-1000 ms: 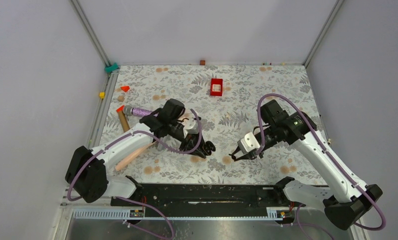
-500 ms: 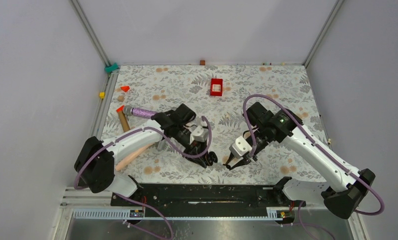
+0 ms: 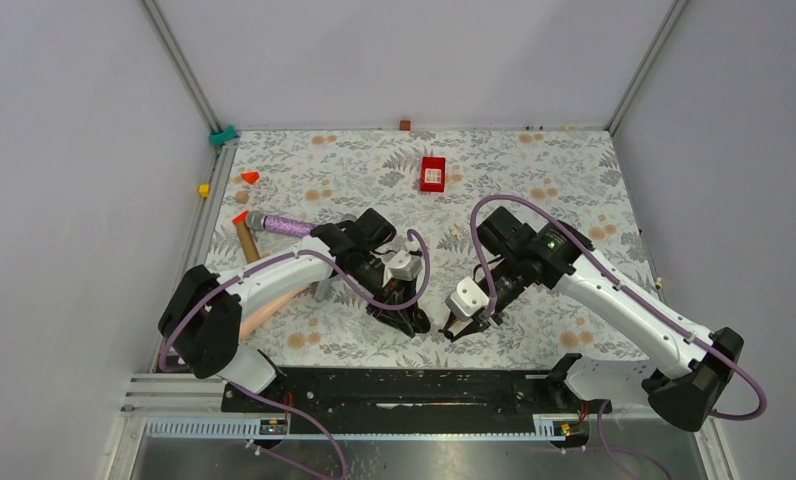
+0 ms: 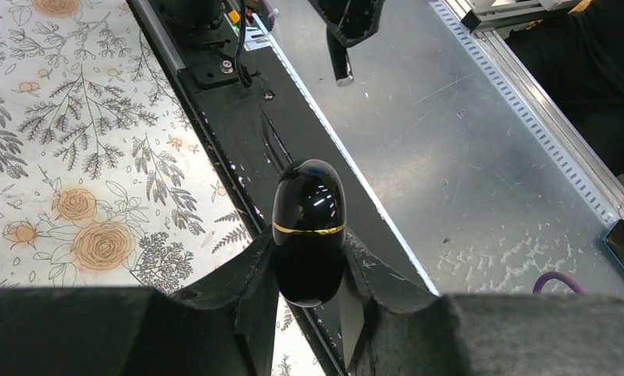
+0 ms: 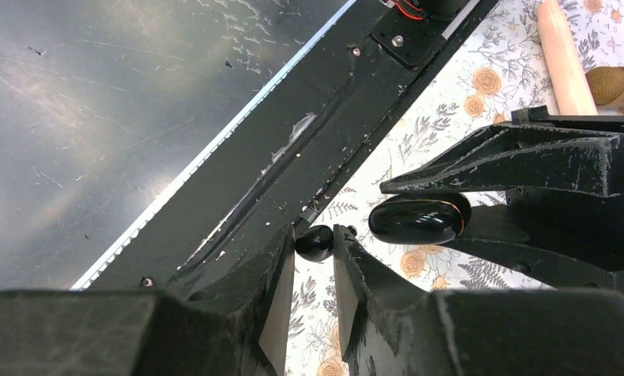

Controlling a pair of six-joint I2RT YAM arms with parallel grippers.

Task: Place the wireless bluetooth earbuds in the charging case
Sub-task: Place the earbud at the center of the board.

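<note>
Left claw (image 4: 307, 276) is clamping fully onto the glossy black oval charging case (image 4: 309, 223), which has a thin gold band around its middle. The fingers are pinching the case's lower half. Its rounded upper end is projecting beyond the fingertips, and the two halves are sitting closed at the band.

Right claw (image 5: 313, 252) is standing almost closed and is pinching one tiny black earbud (image 5: 315, 241) between its fingertips. In the right wrist view the charging case is lying sideways in the left claw. It is just beside the earbud and not touching it.

From overhead, both claws are hanging tip to tip, close together, over the near edge of the floral-patterned table (image 3: 554, 160), next to the black rail (image 3: 394, 385) that is carrying the arm bases.

A small red square box (image 3: 433, 173) is sitting toward the far middle of the table, well apart from both claws. A purple glittery cylinder (image 3: 274, 223) and a pale wooden rod (image 3: 264, 310) are lying beside the left arm.
</note>
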